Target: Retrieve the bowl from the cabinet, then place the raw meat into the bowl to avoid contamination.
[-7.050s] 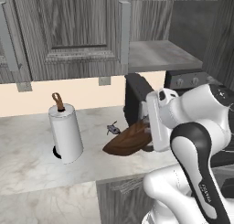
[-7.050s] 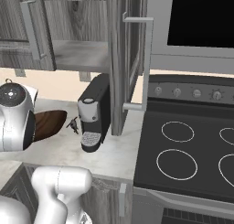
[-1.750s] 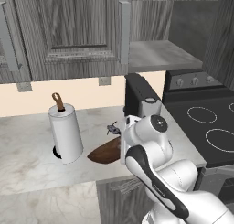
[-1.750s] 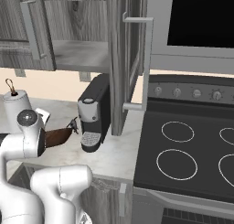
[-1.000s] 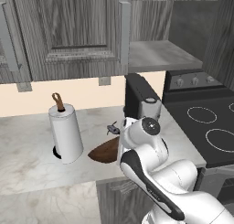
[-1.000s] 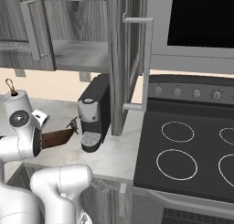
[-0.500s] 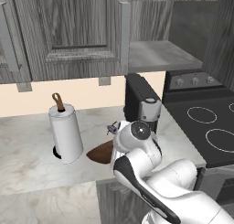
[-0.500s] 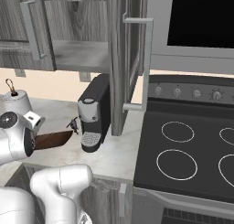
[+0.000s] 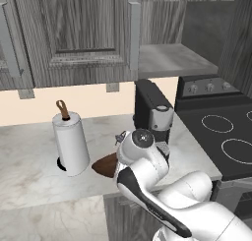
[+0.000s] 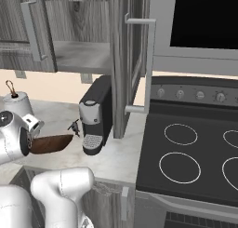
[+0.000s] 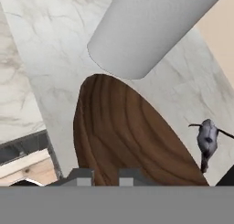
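Marble counter (image 9: 29,171) under grey cabinet (image 9: 78,38), door open, shelf bare. Gripper (image 11: 99,176) clamped on rim of bowl (image 11: 123,141), bowl above counter beside paper-towel roll (image 9: 70,142). Raw meat (image 11: 208,141) on counter just beside bowl, near coffee machine (image 10: 95,120).

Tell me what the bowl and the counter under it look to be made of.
The bowl looks like dark-brown wood with a smooth finish: curved grain bands run across its inside. The counter looks like polished pale marble, or a stone-look laminate: grey and tan veins cross a whitish surface.
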Controlling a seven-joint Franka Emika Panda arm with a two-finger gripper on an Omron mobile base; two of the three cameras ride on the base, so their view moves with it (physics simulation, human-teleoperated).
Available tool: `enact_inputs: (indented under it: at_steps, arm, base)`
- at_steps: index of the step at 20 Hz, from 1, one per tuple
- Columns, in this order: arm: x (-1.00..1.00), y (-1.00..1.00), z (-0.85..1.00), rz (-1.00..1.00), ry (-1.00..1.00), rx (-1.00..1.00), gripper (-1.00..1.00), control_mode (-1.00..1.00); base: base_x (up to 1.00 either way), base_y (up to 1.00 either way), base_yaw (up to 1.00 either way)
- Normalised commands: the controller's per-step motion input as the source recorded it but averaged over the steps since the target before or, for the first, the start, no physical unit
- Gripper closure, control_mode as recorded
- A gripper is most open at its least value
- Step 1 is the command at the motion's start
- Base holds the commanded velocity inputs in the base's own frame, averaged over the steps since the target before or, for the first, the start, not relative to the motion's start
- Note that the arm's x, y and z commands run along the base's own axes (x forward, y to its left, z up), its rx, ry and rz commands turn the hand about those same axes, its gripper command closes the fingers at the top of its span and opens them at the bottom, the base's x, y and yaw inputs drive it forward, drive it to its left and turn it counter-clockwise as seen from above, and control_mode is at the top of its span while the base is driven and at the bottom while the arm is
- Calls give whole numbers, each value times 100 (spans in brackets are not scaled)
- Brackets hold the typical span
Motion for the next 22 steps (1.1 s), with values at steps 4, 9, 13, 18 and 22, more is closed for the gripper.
enact_inputs:
  at_steps: [4,9,13,18,22]
  arm:
    - [39,-40,-80,-4,15,0,100,-100]
    - [47,-46,-87,-3,17,0,100,-100]
    - [45,-48,-84,-2,15,0,100,-100]
    - [31,-40,-84,-1,12,0,100,-100]
    - [18,-33,-87,-1,9,-2,100,-100]
  base:
    - [0,0,0]
    - [0,0,0]
    - [0,0,0]
    - [0,0,0]
    - [0,0,0]
